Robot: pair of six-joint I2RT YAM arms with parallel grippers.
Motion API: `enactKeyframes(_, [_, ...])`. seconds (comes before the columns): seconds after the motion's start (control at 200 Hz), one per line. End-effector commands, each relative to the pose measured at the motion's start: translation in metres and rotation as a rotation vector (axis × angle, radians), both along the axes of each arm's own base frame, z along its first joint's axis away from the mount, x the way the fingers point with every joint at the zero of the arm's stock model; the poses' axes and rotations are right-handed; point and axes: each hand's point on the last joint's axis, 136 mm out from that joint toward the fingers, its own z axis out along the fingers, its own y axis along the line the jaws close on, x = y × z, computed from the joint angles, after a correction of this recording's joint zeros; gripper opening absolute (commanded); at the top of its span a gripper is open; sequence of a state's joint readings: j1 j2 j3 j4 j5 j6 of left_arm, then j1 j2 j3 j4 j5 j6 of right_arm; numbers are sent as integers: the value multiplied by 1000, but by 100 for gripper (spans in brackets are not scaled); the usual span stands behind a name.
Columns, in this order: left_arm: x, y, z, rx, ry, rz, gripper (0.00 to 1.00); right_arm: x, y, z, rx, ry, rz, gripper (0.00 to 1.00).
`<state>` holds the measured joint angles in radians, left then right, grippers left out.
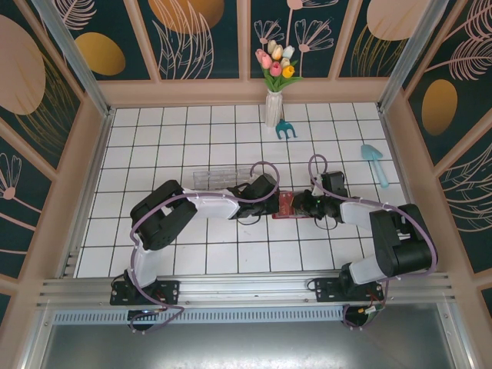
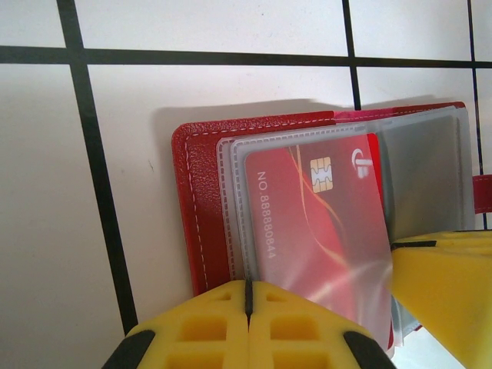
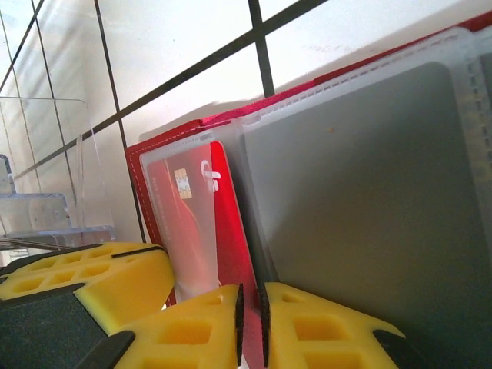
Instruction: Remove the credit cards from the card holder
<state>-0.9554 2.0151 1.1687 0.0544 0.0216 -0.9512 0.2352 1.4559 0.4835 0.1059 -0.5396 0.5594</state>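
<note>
On white tiles (image 2: 231,31), the red card (image 2: 315,223) seemingly reads "NO 888880844".

My left pincer (image 1: 271,203) and right pincer (image 1: 302,204) meet mid-counter (image 1: 192,257) over the red card holder (image 1: 285,208) — one at each end. A clear plastic box (image 1: 219,178) lies just behind my left arm — vase of tulips (image 1: 274,96), teal rake (image 1: 285,129) and blue trowel (image 1: 374,162) sit farther back.

White tiled floor (image 1: 154,138), seemingly painted walls (image 1: 200,46)
</note>
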Motion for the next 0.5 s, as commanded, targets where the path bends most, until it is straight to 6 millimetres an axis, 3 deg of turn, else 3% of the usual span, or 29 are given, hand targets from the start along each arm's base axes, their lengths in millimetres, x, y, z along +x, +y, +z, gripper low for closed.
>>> enactKeyframes(0.0, [-15,15,-35,88,88,-9,4,2,0,2,-10,-8,-2,17])
enactKeyframes(0.135, [-15,16,-35,90,87,-8,4,3,-14,3,-93,-20,-41,21])
enactKeyframes(0.495, [-15,14,-37,88,89,-10,4,-2,2,-1,-21,-1,17,22])
